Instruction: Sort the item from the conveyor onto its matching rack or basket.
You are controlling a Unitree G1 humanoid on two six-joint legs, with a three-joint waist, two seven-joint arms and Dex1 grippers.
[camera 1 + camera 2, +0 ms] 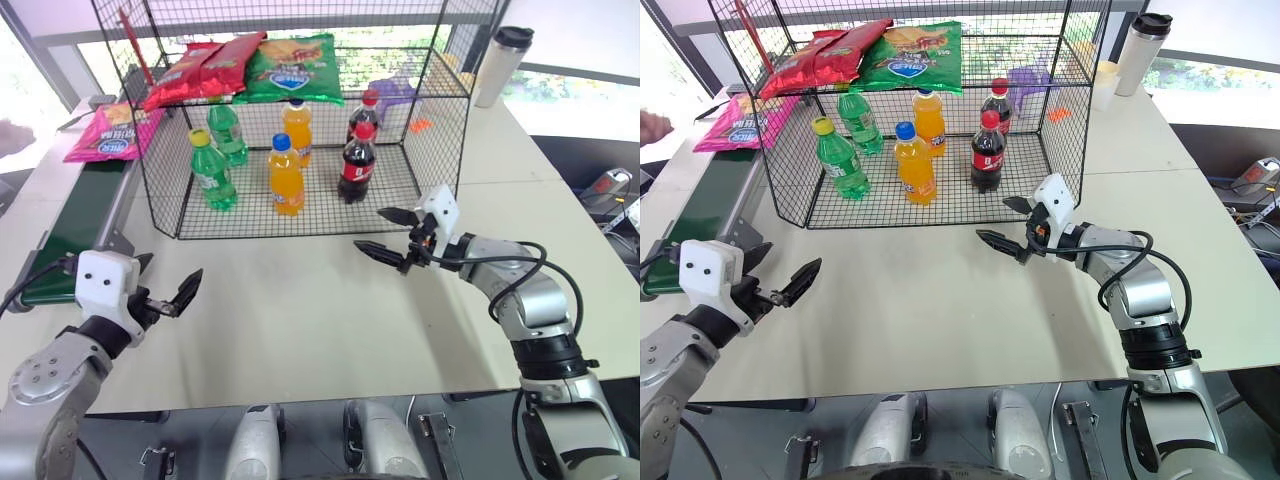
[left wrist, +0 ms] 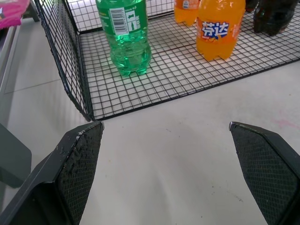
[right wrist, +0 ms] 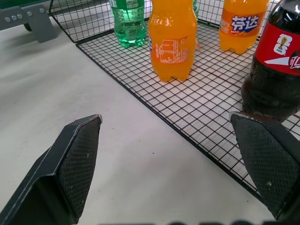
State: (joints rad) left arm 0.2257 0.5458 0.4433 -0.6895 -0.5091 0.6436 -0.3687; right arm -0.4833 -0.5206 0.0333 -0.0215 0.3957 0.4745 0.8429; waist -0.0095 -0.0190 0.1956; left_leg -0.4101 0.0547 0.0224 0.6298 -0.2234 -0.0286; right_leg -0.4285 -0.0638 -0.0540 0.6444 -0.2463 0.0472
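both the left gripper (image 1: 168,296) and right gripper (image 1: 388,235) hovered wide and empty over the worktop (image 1: 300,310), while the pink crisps bag (image 1: 108,132) lay unsorted on the conveyor (image 1: 70,222), beside the rack (image 1: 300,120).

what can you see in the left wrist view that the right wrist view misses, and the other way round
Left wrist view alone: a corner of the pink crisps bag, and the open left pincer over bare table.

Right wrist view alone: a cola bottle's red label by one finger of the open right pincer.

Both: the black wire rack's floor, a green bottle and orange bottles.
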